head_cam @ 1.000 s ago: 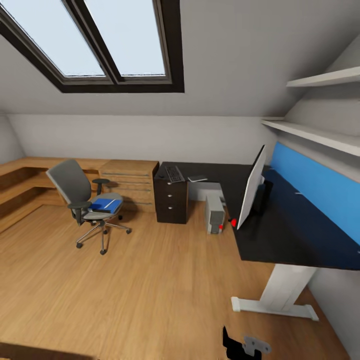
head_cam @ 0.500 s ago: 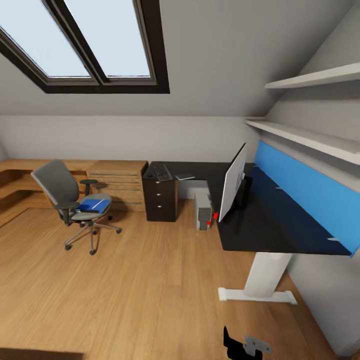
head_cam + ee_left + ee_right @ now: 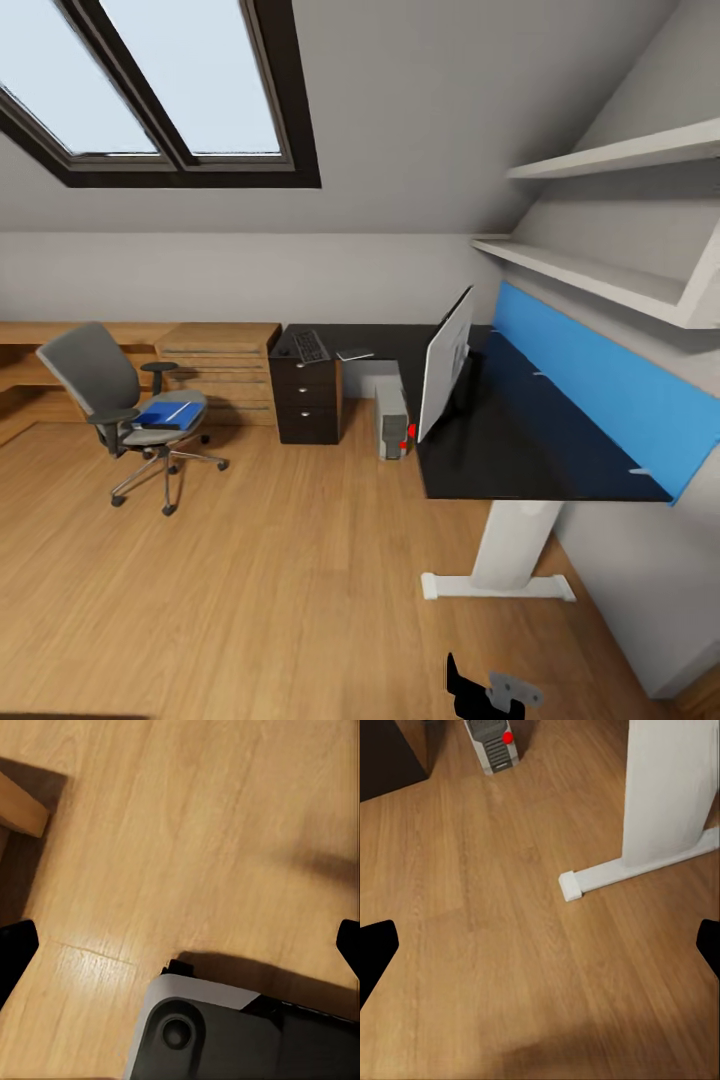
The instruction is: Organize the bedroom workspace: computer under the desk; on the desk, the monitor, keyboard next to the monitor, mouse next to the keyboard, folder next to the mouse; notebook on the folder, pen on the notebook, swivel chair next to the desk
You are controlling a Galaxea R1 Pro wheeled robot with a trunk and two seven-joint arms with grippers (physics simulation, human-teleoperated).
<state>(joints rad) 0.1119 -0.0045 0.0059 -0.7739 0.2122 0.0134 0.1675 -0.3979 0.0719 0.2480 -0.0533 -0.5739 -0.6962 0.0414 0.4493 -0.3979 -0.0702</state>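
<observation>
The folder [image 3: 166, 413] lies flat on the seat of the swivel chair [image 3: 115, 400], which stands on the plank floor [image 3: 270, 560] well apart from the desk [image 3: 520, 440]. It looks thin, stiff and light, with a smooth cover that could slide off the fabric; I judge the best hold to be a pinch on an edge that overhangs the seat, the spine side if reachable.

On the desk, the monitor [image 3: 445, 365] stands upright near the front edge, seen almost edge-on. The keyboard [image 3: 309, 346] lies at the far end of the black top above the drawers [image 3: 306, 405], with what seems to be the thin grey notebook [image 3: 355, 353] just beside it. The mouse and pen are too small to make out. The computer [image 3: 392, 421] stands on the floor under the desk, its red-dotted face outward.

The left gripper [image 3: 180, 945] has its dark fingertips at the two sides of its wrist view, spread wide over bare floor and part of the robot's base; the right gripper [image 3: 540, 945] is likewise wide apart and empty, above the floor near the white desk foot [image 3: 645, 866].

The room is an attic with sloped walls, skylights [image 3: 160, 90], wall shelves [image 3: 600, 270] and low wooden cabinets [image 3: 215, 370]
</observation>
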